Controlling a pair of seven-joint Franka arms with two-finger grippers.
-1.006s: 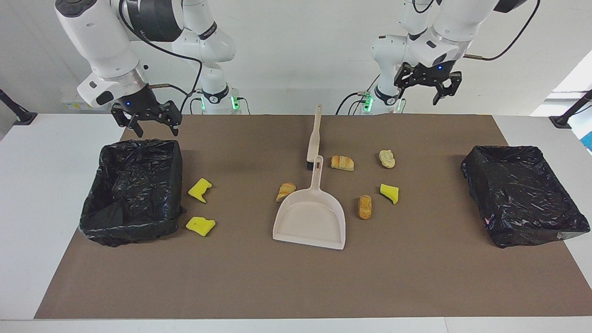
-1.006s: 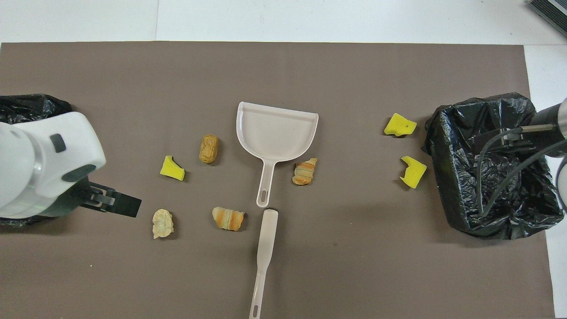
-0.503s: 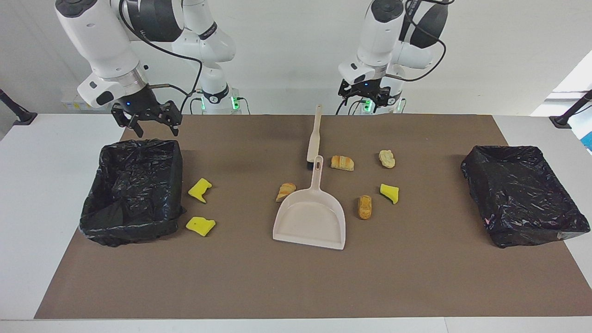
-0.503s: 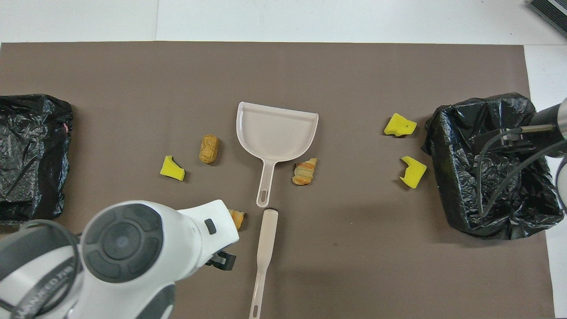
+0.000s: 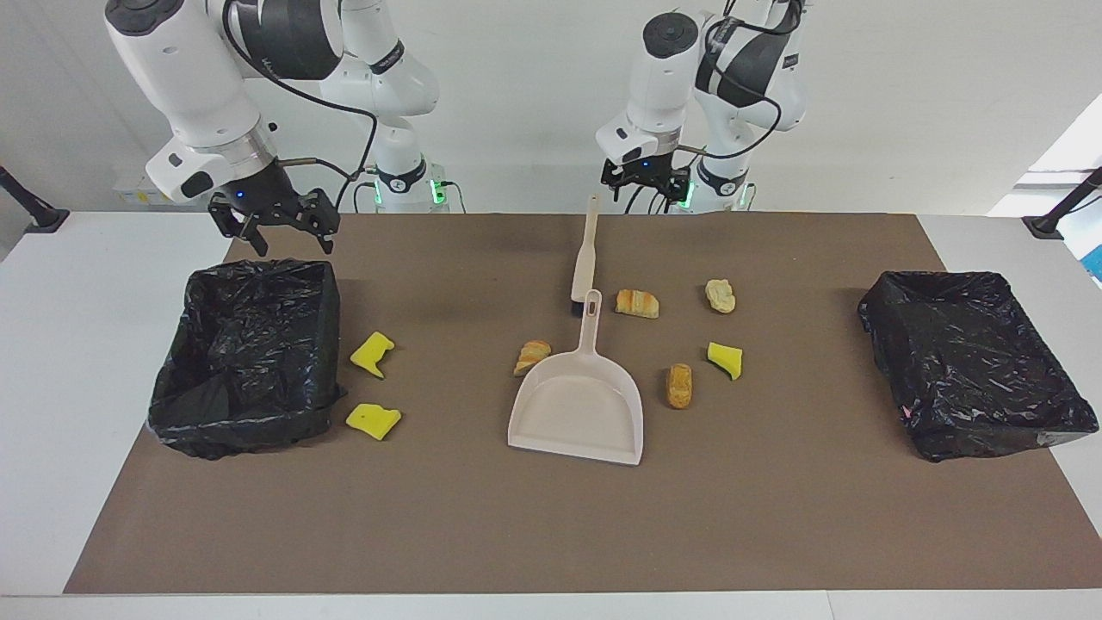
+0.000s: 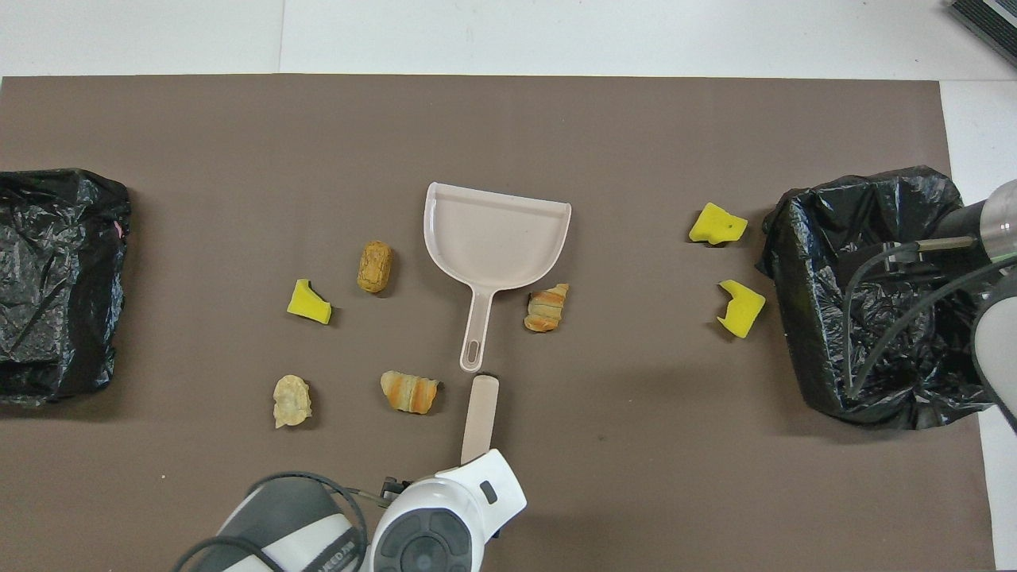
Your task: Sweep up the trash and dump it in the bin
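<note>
Hovering top-centre over the brush [image 5: 585, 251] handle, left pincer [image 5: 644, 179] spread unreadable; right pincer [image 5: 274, 226] wide at upper left above bin [image 5: 245, 357]; no legible writing.

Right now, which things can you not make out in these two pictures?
- Brush handle: overhead view, covered by the left arm.
- Left gripper: its jaws are too small in the facing view, hidden overhead.
- Bin inside: overhead view, partly covered by the right arm.

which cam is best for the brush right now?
Facing view: the brush lies whole on the mat, its handle end toward the robots, the left gripper over that end. Overhead shows only its head end; the left arm covers the handle.
</note>
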